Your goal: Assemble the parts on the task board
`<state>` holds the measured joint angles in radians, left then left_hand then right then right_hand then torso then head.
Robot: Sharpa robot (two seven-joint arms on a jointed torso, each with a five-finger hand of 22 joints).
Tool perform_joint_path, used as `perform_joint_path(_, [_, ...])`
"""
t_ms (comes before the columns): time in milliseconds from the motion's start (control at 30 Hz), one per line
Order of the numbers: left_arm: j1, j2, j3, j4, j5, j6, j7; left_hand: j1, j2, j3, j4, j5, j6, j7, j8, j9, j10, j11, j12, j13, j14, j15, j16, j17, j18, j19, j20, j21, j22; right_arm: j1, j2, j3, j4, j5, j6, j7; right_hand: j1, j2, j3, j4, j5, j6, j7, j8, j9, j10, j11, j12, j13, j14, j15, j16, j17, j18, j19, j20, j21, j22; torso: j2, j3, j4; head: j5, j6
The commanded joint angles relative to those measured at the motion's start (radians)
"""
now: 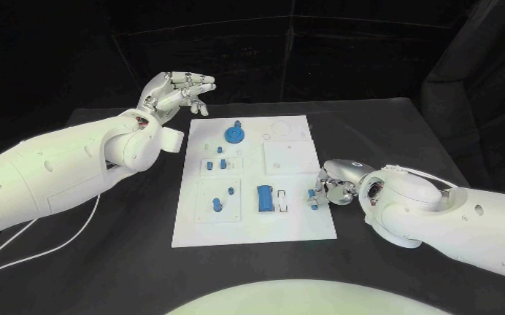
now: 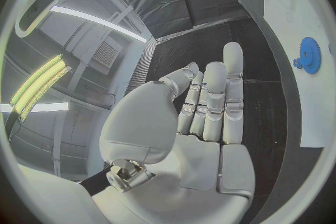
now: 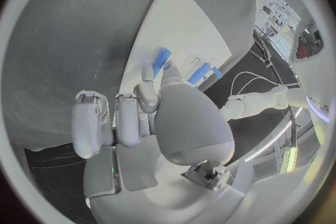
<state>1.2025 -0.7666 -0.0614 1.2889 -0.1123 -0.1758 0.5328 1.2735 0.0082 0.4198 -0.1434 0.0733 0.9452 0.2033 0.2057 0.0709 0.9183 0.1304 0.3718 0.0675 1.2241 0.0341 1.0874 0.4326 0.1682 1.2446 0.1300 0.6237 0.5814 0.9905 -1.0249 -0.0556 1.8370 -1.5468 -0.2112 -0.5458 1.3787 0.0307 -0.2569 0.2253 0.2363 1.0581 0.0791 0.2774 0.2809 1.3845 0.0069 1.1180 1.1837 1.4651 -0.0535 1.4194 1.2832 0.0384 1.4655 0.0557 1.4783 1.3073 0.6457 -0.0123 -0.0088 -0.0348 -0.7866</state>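
Note:
The white task board [image 1: 252, 229] lies in the middle of the table. On it are a blue gear [image 1: 235, 135], a blue block [image 1: 266, 198] and small blue pegs [image 1: 216, 163]. My right hand [image 1: 337, 185] rests at the board's right edge. In the right wrist view its thumb and one finger pinch a small blue part [image 3: 161, 59] over the board [image 3: 183, 22], and the other fingers are curled. The same part [image 1: 312, 197] sits at the fingertips in the head view. My left hand [image 1: 179, 93] hangs raised beyond the board's far left corner, fingers extended and holding nothing. The gear [image 2: 308, 56] also appears past the left hand [image 2: 203, 117].
Black table surface [image 1: 126, 257] surrounds the board on all sides. A white cable [image 1: 63, 242] trails across the table under my left arm. A dark curtain closes off the back.

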Motion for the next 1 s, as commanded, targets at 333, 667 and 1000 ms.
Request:
perform_joint_path(333, [0.001, 0.000, 0.001, 0.001, 0.003, 0.011, 0.006, -0.004, 0.010, -0.001, 0.000, 0.006, 0.000, -0.003, 0.004, 0.000, -0.007, -0.001, 0.006, -0.001, -0.008, 0.000, -0.004, -0.002, 0.014, -0.006, -0.002, -0.005, -0.002, -0.012, 0.032, -0.006, -0.020, -0.142, 0.086, -0.057, 0.133, 0.012, 0.041, -0.092, -0.035, -0.005, 0.007, -0.028, -0.010, -0.014, -0.003, -0.021, -0.008, 0.052, -0.009, -0.006, 0.000, -0.001, -0.001, -0.004, -0.008, 0.132, -0.001, -0.0007, 0.0014, 0.002, -0.002])
perform_joint_path(667, [0.001, 0.000, 0.001, 0.000, 0.003, 0.011, 0.005, -0.004, 0.010, -0.001, 0.000, 0.006, 0.000, -0.003, 0.004, 0.000, -0.007, -0.001, 0.006, -0.001, -0.008, 0.000, -0.004, -0.002, 0.014, -0.006, -0.002, -0.005, -0.002, -0.013, 0.034, -0.006, -0.012, -0.160, 0.059, -0.078, 0.160, 0.022, 0.104, -0.108, 0.146, 0.006, 0.009, -0.058, -0.024, -0.022, -0.003, -0.034, -0.012, 0.053, -0.008, -0.007, 0.003, -0.001, 0.000, -0.004, -0.008, 0.134, -0.001, -0.0002, 0.0002, 0.005, 0.000])
perform_joint_path(1000, [0.000, 0.000, 0.001, 0.000, 0.003, 0.013, 0.005, -0.004, 0.011, 0.000, 0.000, 0.006, 0.000, -0.003, 0.005, 0.000, -0.007, -0.001, 0.007, -0.001, -0.009, 0.000, -0.004, -0.003, 0.014, -0.006, -0.002, -0.006, -0.002, -0.013, 0.003, -0.005, 0.041, -0.051, -0.093, -0.076, 0.101, -0.016, 0.155, -0.058, 0.253, 0.028, 0.001, -0.076, -0.030, -0.003, -0.009, -0.016, 0.005, 0.057, -0.013, 0.002, 0.020, -0.006, 0.016, -0.007, 0.006, 0.152, 0.000, -0.0008, 0.0023, 0.006, -0.001])
